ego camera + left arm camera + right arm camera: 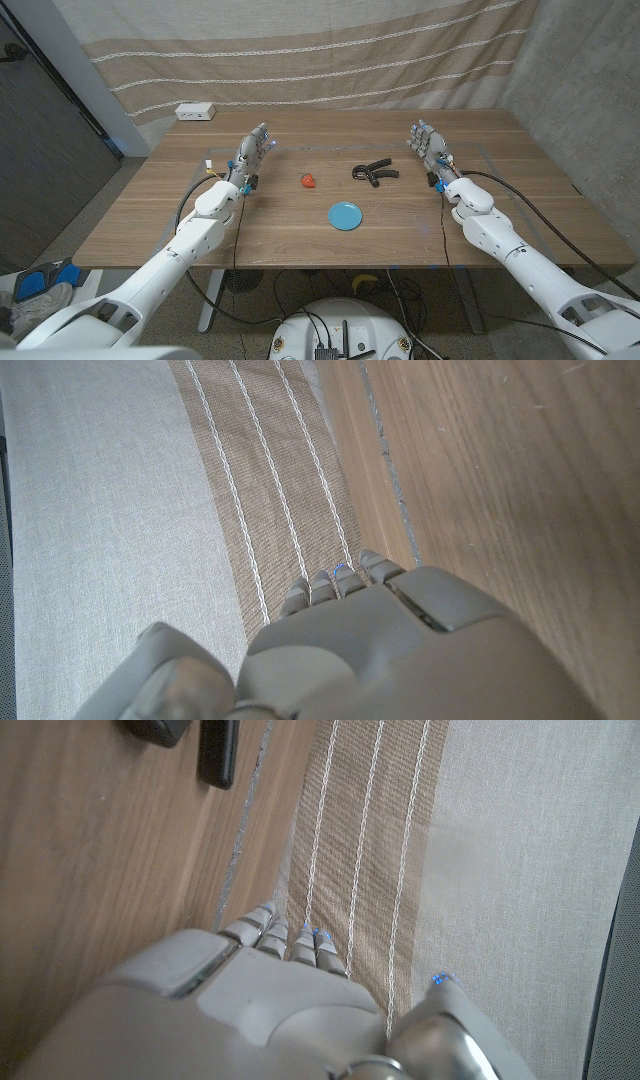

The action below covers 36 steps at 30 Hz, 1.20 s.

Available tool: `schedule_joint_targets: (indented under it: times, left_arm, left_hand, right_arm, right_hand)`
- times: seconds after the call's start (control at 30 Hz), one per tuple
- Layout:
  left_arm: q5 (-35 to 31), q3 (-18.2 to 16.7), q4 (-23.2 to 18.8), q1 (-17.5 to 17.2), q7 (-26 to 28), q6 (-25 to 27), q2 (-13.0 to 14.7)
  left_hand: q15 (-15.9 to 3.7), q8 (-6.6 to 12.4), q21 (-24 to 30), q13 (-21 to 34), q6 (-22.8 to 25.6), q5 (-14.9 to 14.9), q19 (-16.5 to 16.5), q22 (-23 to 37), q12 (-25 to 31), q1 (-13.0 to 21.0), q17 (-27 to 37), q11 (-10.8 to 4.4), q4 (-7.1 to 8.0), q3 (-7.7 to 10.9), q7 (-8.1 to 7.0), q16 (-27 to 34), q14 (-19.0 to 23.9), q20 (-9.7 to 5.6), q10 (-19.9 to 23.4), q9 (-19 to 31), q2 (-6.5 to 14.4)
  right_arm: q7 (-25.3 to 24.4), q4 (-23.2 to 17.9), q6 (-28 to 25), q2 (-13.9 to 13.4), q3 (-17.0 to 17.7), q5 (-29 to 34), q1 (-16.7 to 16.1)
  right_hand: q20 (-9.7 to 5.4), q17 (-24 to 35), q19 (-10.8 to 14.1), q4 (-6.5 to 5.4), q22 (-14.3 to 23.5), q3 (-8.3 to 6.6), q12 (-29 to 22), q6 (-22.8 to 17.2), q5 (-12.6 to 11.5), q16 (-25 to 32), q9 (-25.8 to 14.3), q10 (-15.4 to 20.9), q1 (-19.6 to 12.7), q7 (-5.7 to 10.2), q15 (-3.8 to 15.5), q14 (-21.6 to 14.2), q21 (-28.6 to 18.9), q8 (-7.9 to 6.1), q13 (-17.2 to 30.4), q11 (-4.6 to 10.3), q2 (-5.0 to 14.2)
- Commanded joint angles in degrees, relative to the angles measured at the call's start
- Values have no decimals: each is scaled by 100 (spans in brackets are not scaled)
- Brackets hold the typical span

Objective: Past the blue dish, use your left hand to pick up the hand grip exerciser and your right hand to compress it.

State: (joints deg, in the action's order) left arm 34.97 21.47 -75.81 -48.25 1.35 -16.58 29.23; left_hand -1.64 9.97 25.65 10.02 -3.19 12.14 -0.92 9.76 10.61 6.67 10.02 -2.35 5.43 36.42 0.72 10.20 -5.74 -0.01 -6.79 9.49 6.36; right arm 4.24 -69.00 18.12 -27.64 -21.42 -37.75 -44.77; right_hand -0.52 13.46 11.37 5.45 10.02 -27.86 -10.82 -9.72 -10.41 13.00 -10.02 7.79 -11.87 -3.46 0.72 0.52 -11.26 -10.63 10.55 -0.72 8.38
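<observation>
1. A wooden table [150, 215] stands before a striped beige curtain [300, 50]; a white box [195, 112] sits at its far edge.
2. The blue dish [346, 215] lies mid-table.
3. Beyond the dish, the black hand grip exerciser [374, 172] lies untouched; the right wrist view cuts its handles off at the frame edge.
4. A small red object [309, 181], too small to identify, lies left of the dish.
5. The left hand [250, 157], far left of the dish, holds nothing, fingers extended.
6. The right hand [430, 150], right of the dish, is likewise empty, fingers extended.

Black hand grip exerciser [374, 172] lying flat on table, handles splayed, just beyond blue dish [346, 215].
</observation>
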Motion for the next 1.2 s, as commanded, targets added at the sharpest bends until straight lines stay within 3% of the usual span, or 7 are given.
schedule_joint_targets:
  times: [0.03, 0.13, 0.4, 0.5, 0.73, 1.2]
  left_arm:
    - [-432, 79, -350, -43, 532, 71, 25]
    - [-451, 77, -415, -58, 624, 145, 21]
    - [-637, 151, -390, 45, 753, 257, 24]
    - [-770, 188, -390, 95, 820, 293, 54]
    - [-1256, 329, -435, 258, 1018, 462, 202]
    - [-2276, 707, -684, 655, 1235, 999, 463]
  left_hand:
    - [4, 23, 26, 13, -35, 36, -49, 26, 34, 19, 8, 14, -9, 40, -14, 29, -61, -8, -47, 24, 271]
    - [-1, 26, 20, 13, -30, 36, -40, 27, 37, 14, 8, 3, -13, 45, -21, 33, -49, -7, -39, 24, 270]
    - [4, 46, 13, 12, 28, 32, 19, 27, 57, 3, 3, -7, -33, 61, -42, 54, 23, 50, 19, 25, 261]
    - [26, 92, 7, 12, 180, 26, 81, 29, 83, 8, -7, 5, -78, 79, -113, 63, 91, 109, 104, 28, 241]
    - [174, 121, -4, 16, 460, -39, 311, 33, 146, 63, -32, 42, -370, 52, -187, 78, 340, 328, 398, 37, 11]
    - [199, 129, -44, 23, 639, -106, 453, 33, 156, 190, -29, 92, -704, 47, -214, 72, 477, 433, 567, 43, -130]
  right_arm:
    - [949, 1180, 592, 249, -9, -95, 600]
    - [1165, 1490, 676, 354, -11, -153, 775]
    - [1260, 1804, 747, 450, -27, -141, 915]
    - [1240, 1847, 764, 475, -25, -136, 920]
    - [1149, 1745, 773, 458, -21, -105, 853]
    - [1080, 1545, 844, 379, 29, -102, 741]
  right_hand:
    - [16, 16, 47, -2, 11, -23, -38, -36, -39, 28, -29, 37, -17, -9, 36, -1, -41, -25, 31, -20, 11]
    - [18, 16, 48, -1, 11, -16, -40, -37, -37, 29, -29, 44, -12, -12, 35, -5, -42, -25, 31, -25, 5]
    - [32, 16, 55, 1, 11, -2, -50, -52, -34, 42, -30, 73, 0, -12, 2, -36, -42, -30, 32, -24, 2]
    - [48, 16, 60, 2, 11, 1, -50, -64, -34, 44, -30, 76, 2, -14, -16, -43, -44, -34, 32, -21, 4]
    - [69, 16, 65, 5, 11, 6, -59, -100, -37, 52, -30, 110, 5, -7, -39, -63, -43, -45, 33, -42, 13]
    - [114, 17, 82, 15, 11, 13, -72, -157, -42, 68, -31, 167, 6, -14, -76, -104, -46, -57, 35, -64, 26]
